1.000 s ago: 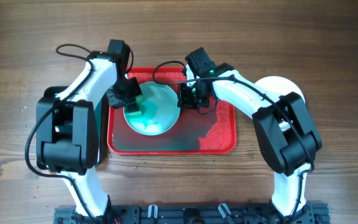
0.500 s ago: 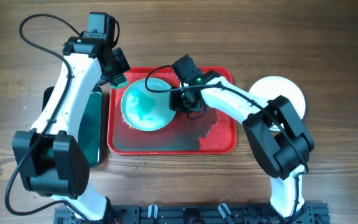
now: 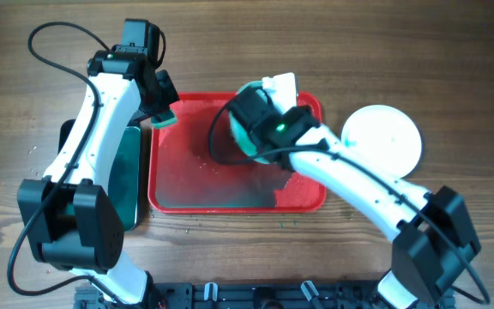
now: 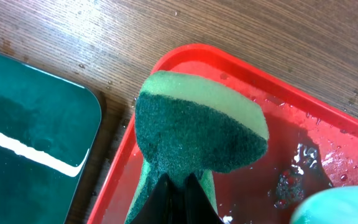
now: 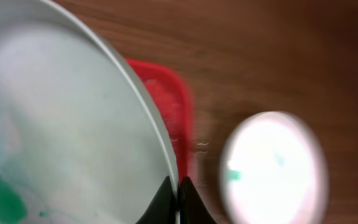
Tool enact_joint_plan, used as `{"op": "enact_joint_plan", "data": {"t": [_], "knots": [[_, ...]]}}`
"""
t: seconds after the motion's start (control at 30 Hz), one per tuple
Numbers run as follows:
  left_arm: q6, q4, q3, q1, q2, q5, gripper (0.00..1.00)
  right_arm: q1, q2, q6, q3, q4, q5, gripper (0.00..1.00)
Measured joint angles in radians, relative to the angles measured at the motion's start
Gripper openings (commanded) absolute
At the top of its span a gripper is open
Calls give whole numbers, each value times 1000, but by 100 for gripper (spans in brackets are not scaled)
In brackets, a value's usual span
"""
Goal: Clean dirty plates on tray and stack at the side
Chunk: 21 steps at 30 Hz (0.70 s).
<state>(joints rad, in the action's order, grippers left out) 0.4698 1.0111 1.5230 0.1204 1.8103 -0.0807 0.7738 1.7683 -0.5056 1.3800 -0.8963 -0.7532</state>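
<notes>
The red tray (image 3: 187, 184) lies mid-table, wet inside; its corner also shows in the left wrist view (image 4: 185, 56). My right gripper (image 5: 178, 194) is shut on the rim of a pale plate (image 5: 67, 118) with a teal smear, and holds it lifted and tilted over the tray's far right part (image 3: 249, 137). Another pale plate (image 3: 382, 137) lies on the table right of the tray and shows in the right wrist view (image 5: 272, 168). My left gripper (image 4: 180, 198) is shut on a green sponge (image 4: 197, 130) over the tray's far left corner (image 3: 163, 118).
A black tray with a green inside (image 3: 125, 172) lies left of the red tray and shows in the left wrist view (image 4: 23, 118). Soapy residue sits on the red tray's right part (image 3: 300, 190). A dark rail (image 3: 256, 296) runs along the near edge.
My right gripper has lifted the plate off the tray floor, tilted it and carried it right. My left arm drew back to the tray's far left corner with the sponge a second ago and now stays.
</notes>
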Motion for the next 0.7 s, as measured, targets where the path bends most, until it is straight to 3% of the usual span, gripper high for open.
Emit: {"op": "enact_joint_plan", "data": {"t": [0.13,0.37,0.6,0.7], "knots": [[0,0,0,0,0,0,4,164,0,7,0,-34,-289,4],[0,2,0,0,0,0,4,246,0,11,0,-96,-557,4],[0,3,0,0,0,0,4,249,0,10,0,-96,-613,4],[0,3,0,0,0,0,4,240,0,-1,0,-96,-493,4]]}}
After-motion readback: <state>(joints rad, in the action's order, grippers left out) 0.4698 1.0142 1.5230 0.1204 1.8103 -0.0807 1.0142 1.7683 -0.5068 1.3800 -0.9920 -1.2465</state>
